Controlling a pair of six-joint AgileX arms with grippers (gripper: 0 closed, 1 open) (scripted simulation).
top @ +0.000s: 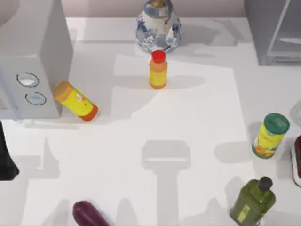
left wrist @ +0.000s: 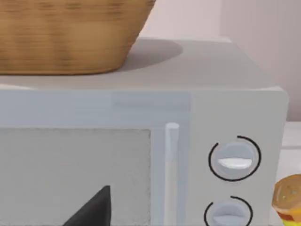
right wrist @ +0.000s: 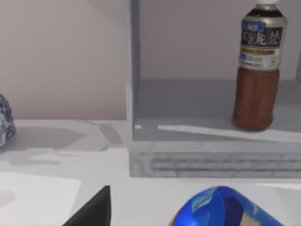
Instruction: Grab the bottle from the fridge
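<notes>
You see the bottle (right wrist: 258, 66) standing upright on the fridge (right wrist: 207, 160) floor, inside the open compartment. Your right arm's wrist camera faces the fridge from the table in front, near a blue can (right wrist: 221, 207); finger state cannot be told.

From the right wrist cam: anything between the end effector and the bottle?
A blue can lies close by; beyond it, the fridge base lip, then bare shelf up to the bottle.
</notes>
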